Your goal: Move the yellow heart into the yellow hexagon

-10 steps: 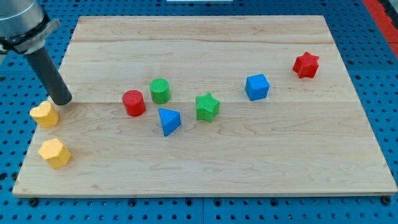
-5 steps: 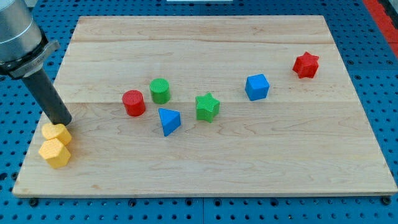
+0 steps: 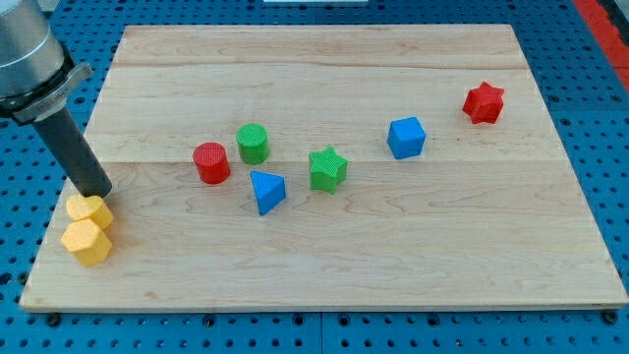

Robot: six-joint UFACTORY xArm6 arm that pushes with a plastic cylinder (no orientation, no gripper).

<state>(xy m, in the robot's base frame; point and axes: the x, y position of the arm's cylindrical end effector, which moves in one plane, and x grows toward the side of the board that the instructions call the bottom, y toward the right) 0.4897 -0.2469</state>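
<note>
The yellow heart point(image 3: 88, 209) lies near the board's left edge and touches the yellow hexagon point(image 3: 86, 242) just below it. My tip point(image 3: 99, 192) rests on the board right above the heart, at its upper right side. The dark rod slants up to the view's top left.
A red cylinder point(image 3: 210, 162), a green cylinder point(image 3: 253, 144), a blue triangle point(image 3: 266, 191) and a green star point(image 3: 327, 169) sit mid-board. A blue cube point(image 3: 406, 138) and a red star point(image 3: 484, 102) lie to the right. The board's left edge point(image 3: 51, 231) is close to the yellow blocks.
My tip moved down the view and pushed the yellow heart down against the yellow hexagon. In the last half second nothing moved.
</note>
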